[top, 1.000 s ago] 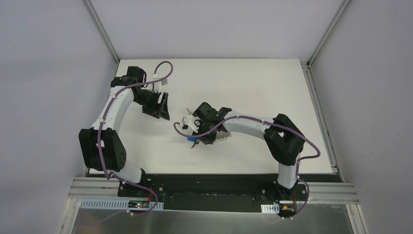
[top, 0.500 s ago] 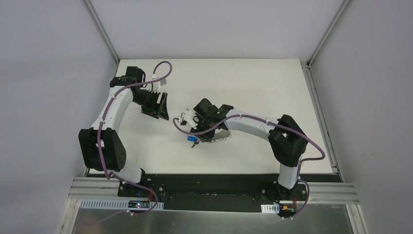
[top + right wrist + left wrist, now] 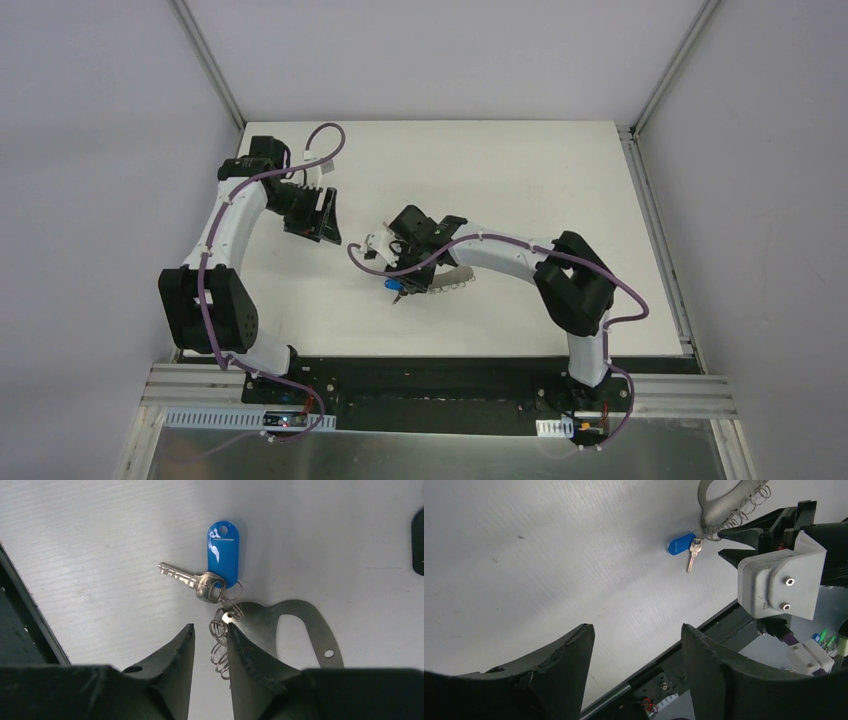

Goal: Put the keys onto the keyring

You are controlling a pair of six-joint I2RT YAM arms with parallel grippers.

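Right wrist view: your right gripper (image 3: 210, 627) hangs low over the white table (image 3: 100, 540). Its fingers stand only a little apart. The cluster of wire rings (image 3: 219, 647) on the end of the keyring (image 3: 257, 622) sits in that gap. The rings lie against the right-hand finger, which also overlaps the keyring's edge, and a sliver of table shows between them and the other finger, so nothing is pinched.

The keyring lies flat on the table, a pale metal loop stretching away to the right. Just beyond the fingertips lies one key (image 3: 192, 581), flat, its blade pointing left. Its blue tag (image 3: 223, 547) lies beside it, pointing away from the gripper. The small ring that joins key and tag touches the nearest wire ring. You cannot tell whether the two are linked.

In the left wrist view, your left gripper (image 3: 636, 628) is spread wide and empty, above bare table, well apart from the key.
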